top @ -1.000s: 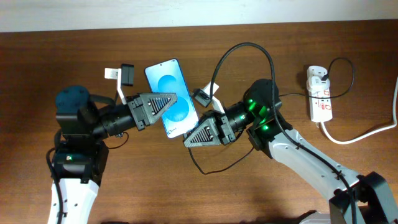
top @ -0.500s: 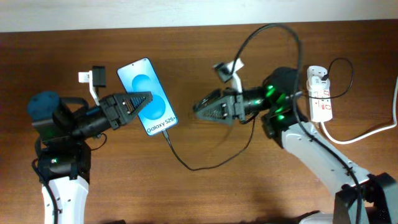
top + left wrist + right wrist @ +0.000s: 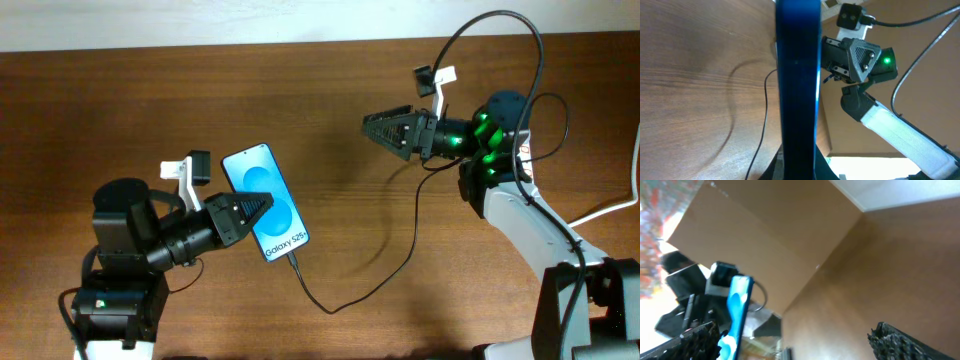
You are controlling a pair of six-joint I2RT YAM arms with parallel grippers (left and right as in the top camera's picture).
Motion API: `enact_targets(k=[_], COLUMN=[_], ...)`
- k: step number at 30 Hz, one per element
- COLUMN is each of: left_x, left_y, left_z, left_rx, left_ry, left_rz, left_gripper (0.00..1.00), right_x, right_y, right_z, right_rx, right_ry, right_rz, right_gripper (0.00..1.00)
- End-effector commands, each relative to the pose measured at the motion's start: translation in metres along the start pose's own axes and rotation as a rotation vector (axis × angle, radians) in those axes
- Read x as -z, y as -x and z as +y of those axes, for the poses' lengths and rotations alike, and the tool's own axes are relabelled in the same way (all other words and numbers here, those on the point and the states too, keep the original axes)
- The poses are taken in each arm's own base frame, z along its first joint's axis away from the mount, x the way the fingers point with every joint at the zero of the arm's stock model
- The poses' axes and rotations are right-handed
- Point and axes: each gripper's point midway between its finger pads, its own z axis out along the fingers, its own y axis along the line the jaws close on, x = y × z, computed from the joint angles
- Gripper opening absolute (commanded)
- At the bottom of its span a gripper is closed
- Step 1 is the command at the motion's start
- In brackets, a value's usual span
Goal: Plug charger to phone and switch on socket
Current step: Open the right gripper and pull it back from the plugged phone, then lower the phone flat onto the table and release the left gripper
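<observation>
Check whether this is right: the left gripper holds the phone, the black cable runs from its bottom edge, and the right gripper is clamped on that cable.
Not quite: the right wrist view shows the right gripper open and empty. The left gripper does hold the phone, the black cable running from its bottom edge.

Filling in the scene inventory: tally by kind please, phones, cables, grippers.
Phone: 1
Black charger cable: 1
Thick white cord: 1
Grippers: 2, the left gripper and the right gripper
Total: 5
</observation>
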Motion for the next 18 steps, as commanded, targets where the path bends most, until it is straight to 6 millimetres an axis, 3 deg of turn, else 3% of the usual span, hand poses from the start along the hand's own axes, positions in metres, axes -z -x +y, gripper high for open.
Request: enact_targets(k=[1,3,6,8,11,12,15,17,18], left_x=[0.001,-0.002,-0.02,-0.026,-0.03,-0.031,-0.031,-0.031,-0.032], left_y=[0.007,0.008,0.011,0.013,0.014,0.014,0.012,0.01,0.009], left_z=[0.001,0.006,0.033,0.041,0.05,0.051,0.048,0.044,0.044], left_rx=[-0.041,-0.026,0.013,0.033,0.032,0.033,0.035,0.035,0.034], left_ry=[0.028,0.036,0.08,0.094,0.113,0.114,0.099,0.077,0.072], left_rz=[-0.039,-0.028,0.026,0.041,0.049,0.051,0.062,0.078,0.08], left_gripper=[0.0,0.0,0.0,0.0,0.0,0.0,0.0,0.0,0.0], right_x=[0.004,0.01,0.032,0.059,0.09,0.099,0.112,0.116,0.125], right_y=[0.034,0.049,0.074,0.087,0.098,0.107,0.152,0.159,0.149], right_z=[-0.023,-0.039,-0.056,-0.072,-0.063,-0.053,0.049,0.115,0.15], right_rx=[0.207,0.268,0.343,0.371,0.46,0.49,0.686,0.798,0.831], right_ry=[-0.155,-0.263,-0.418,-0.621,-0.862,-0.921,-0.941,-0.91,-0.934], right_rz=[-0.161,-0.232,-0.207,-0.16,-0.068,-0.071,-0.228,-0.31,-0.347], right_gripper=[0.98,0.98,0.98,0.98,0.98,0.98,0.98,0.98,0.98])
